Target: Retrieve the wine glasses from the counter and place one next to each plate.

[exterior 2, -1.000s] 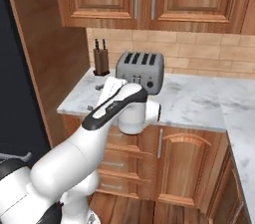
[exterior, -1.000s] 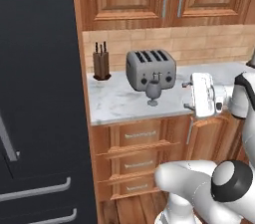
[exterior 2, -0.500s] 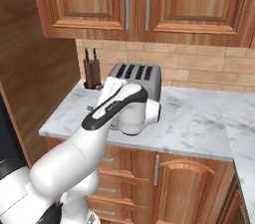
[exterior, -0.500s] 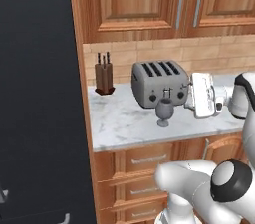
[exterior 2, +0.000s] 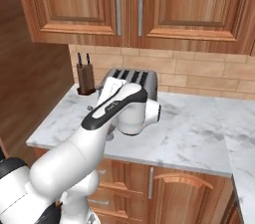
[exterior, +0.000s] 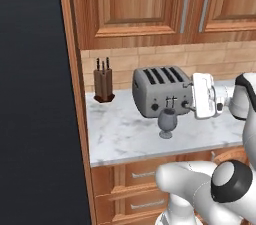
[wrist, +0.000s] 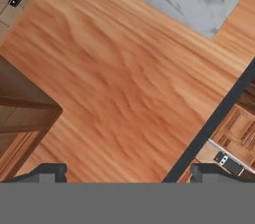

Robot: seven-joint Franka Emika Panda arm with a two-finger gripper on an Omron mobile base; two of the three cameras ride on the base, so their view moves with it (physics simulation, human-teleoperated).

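Wine glass [exterior: 167, 123] is standing upright on the counter [exterior: 125, 136], just in front of the toaster [exterior: 161, 89], with a knife block [exterior: 103, 82] well apart to its left. I am holding my gripper [wrist: 127, 172] beside the toaster, its fingertips [wrist: 49, 172] spread wide and pinching nothing.

My base views are evenly and softly lit, with no glare. The toaster [exterior: 161, 91] and the wine glass [exterior: 167, 123] cast only faint shadows on the counter [exterior: 125, 136], towards six o'clock. My hand view is coarse and blurry.
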